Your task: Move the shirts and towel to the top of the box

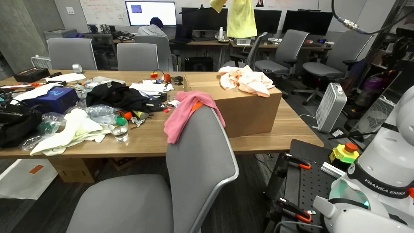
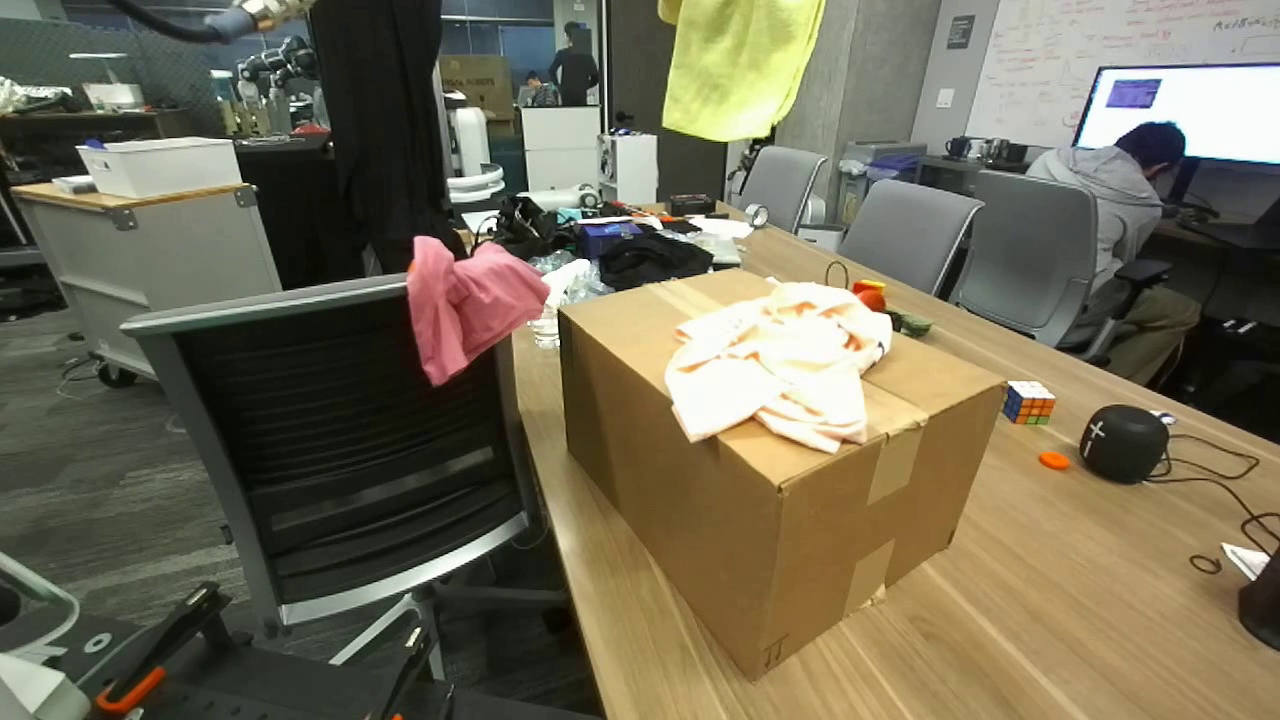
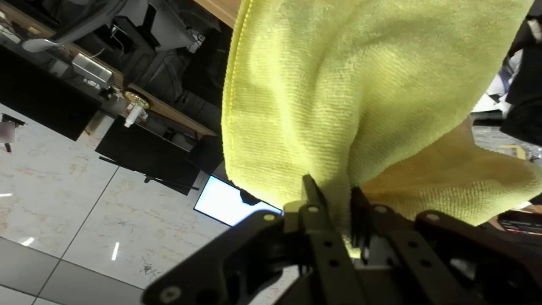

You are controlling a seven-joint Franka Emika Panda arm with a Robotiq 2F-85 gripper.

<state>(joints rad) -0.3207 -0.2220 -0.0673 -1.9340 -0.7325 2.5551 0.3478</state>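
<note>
The yellow towel (image 3: 292,106) hangs from the tool (image 3: 333,185), which is nearly closed on a gathered fold; its top is cut off in both exterior views, and it hangs over the box (image 2: 680,500). The box stands on the wooden surface (image 1: 145,140); beyond, one person (image 2: 1085,210) sits before a lit screen (image 2: 1230,115). We count one peach cloth (image 2: 785,360) crumpled on the box, one pink cloth (image 1: 182,111) draped over a grey chair (image 1: 202,145).

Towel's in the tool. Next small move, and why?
Probably lower the yellow towel towards the cardboard box: the tool pinches the towel, which appears above the box in both exterior views, and the peach cloth covers only part of the box's top.
</note>
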